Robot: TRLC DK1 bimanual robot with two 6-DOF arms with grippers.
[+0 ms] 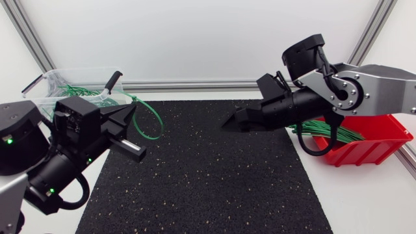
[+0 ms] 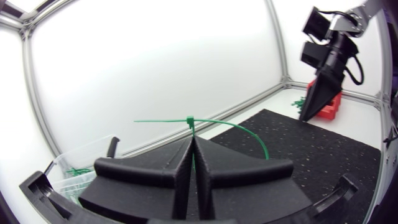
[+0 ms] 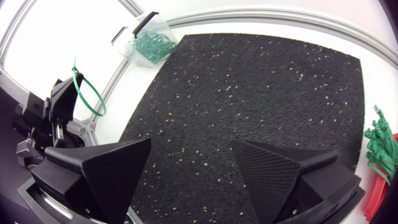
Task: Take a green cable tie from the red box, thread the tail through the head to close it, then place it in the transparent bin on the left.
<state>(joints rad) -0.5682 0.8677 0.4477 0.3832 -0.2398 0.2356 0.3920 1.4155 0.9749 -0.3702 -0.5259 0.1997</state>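
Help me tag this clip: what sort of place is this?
Probably a robotics lab cell: an aluminium frame with white panels encloses the table, a black speckled mat lies on it, and a red box holds green cable ties.

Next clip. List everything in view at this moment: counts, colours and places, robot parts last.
mat: one, black with pale specks, table centre.
transparent bin: one, clear, rear left, beside the mat.
ties in bin: a pile, green, too tangled to count.
red box: one, red, right of the mat.
ties in red box: a bundle, green, not countable.
cable tie: one, green, looped, raised over the mat's rear left corner.
left gripper: one, black, shut on the cable tie.
right gripper: one, black, open, empty, over the mat.
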